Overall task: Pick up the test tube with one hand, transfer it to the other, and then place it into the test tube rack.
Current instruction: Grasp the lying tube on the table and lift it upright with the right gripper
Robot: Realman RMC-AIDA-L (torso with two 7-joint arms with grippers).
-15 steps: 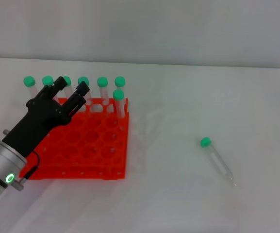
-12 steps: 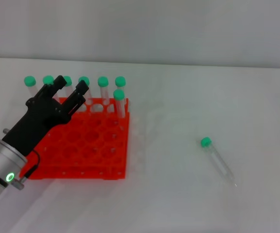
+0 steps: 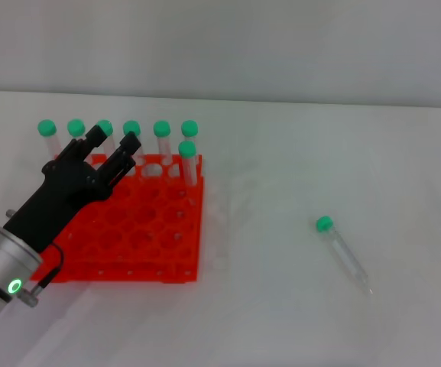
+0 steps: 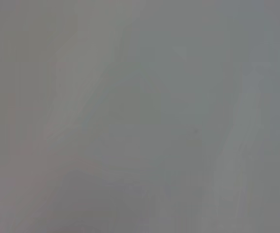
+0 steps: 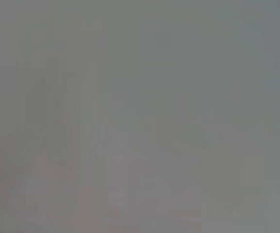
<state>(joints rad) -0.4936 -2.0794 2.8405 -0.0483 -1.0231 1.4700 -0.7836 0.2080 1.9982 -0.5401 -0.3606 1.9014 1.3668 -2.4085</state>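
On the right of the white table (image 3: 281, 153), with open room all round, the test tube (image 3: 342, 251) is seen lying flat. Over the test tube rack (image 3: 140, 229) at left the left gripper (image 3: 113, 141) is held, fingers wide apart, empty.

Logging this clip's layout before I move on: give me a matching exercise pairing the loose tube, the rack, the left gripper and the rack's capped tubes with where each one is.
Things:
1. test tube
2. test tube rack
3. left gripper
4. seven capped tubes

Places:
A. standing at the rack's far edge
B. lying on the table on the robot's right
C. over the rack's far left part, jaws apart, empty
D. on the table on the robot's left

Pairs: 1-B, 2-D, 3-C, 4-A
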